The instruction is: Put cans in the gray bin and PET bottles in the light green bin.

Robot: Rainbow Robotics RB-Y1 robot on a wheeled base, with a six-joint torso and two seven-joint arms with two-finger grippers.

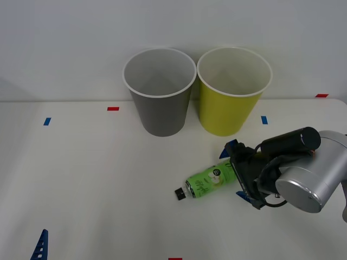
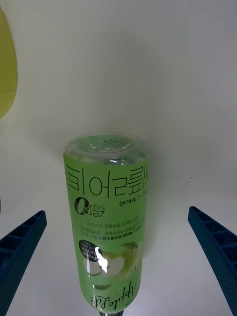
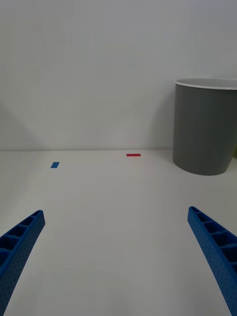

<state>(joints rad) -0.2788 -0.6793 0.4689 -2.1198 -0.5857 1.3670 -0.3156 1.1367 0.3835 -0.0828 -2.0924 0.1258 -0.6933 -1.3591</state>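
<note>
A PET bottle (image 1: 209, 181) with a bright green label lies on its side on the white table, its black cap (image 1: 179, 193) pointing left. My right gripper (image 1: 237, 172) is open, one blue finger on each side of the bottle's base end. In the right wrist view the bottle (image 2: 106, 222) lies between the spread fingers (image 2: 22, 242) and touches neither. The gray bin (image 1: 159, 92) and the light green bin (image 1: 233, 92) stand upright side by side at the back. My left gripper (image 3: 116, 215) is open low at the front left, facing the back wall. Cans are out of view.
Small tape marks lie on the table: three red (image 1: 113, 108) and two blue (image 1: 264, 119). A white wall rises right behind the bins. A slice of the light green bin (image 2: 6, 64) shows in the right wrist view.
</note>
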